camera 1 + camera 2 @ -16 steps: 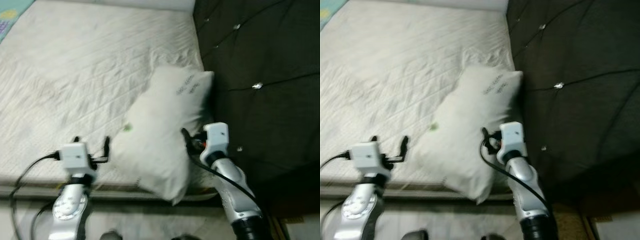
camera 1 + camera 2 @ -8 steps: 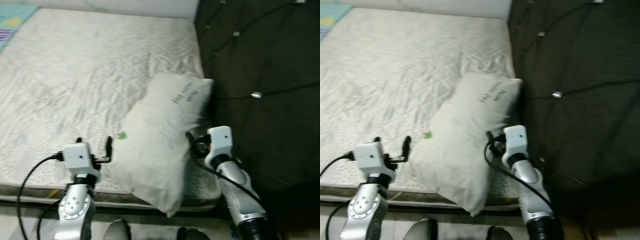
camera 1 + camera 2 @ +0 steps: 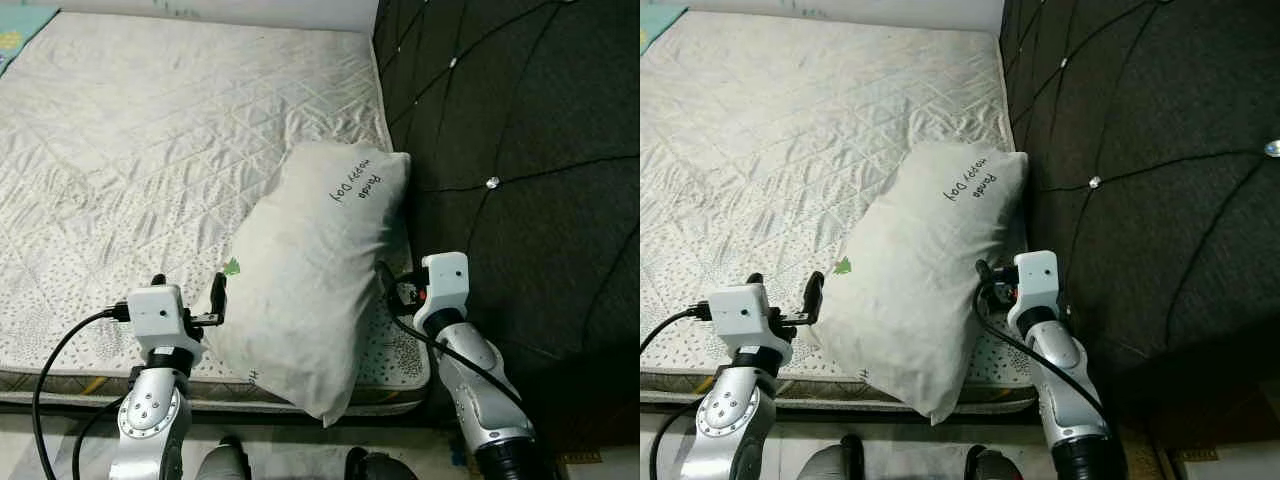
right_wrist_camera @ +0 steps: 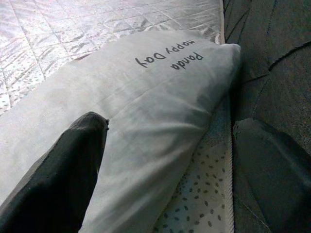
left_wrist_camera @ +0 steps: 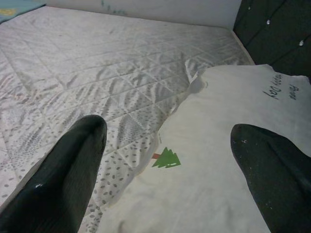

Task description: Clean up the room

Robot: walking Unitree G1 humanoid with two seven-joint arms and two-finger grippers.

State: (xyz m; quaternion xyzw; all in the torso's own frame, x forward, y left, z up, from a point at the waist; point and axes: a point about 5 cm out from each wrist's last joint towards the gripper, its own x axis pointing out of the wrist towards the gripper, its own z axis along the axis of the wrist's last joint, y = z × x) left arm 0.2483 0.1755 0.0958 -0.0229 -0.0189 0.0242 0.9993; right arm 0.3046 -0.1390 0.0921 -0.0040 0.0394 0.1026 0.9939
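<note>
Both grippers flank the near end of the pillow. Left gripper (image 3: 188, 288) sits at the mattress's near edge with its 2 black fingers spread wide; in the left wrist view one finger (image 5: 63, 179) is over the quilted mattress and the other (image 5: 277, 170) is over the pillow's fabric, with nothing gripped between them. Whether the finger over the pillow actually presses on the cloth is not clear. Right gripper (image 3: 392, 285) is on the pillow's other side, also open: in its wrist view one finger (image 4: 63, 174) lies against or just over the pillow and the other (image 4: 277, 179) is by the dark headboard side. It holds nothing.

Pillow (image 3: 305, 275), white, with a small green tree mark (image 5: 165, 159) and the words "Panda Happy Day" (image 4: 169, 55), lies diagonally on the mattress (image 3: 150, 150). Its near corner hangs over the mattress's front edge and its far end is tucked against the dark tufted headboard (image 3: 520, 150). That placement reads as a pillow set at the head of the bed, with the 2 open grippers either side as if squaring it up or letting it go; the overhanging corner suggests it could use a nudge farther on.
</note>
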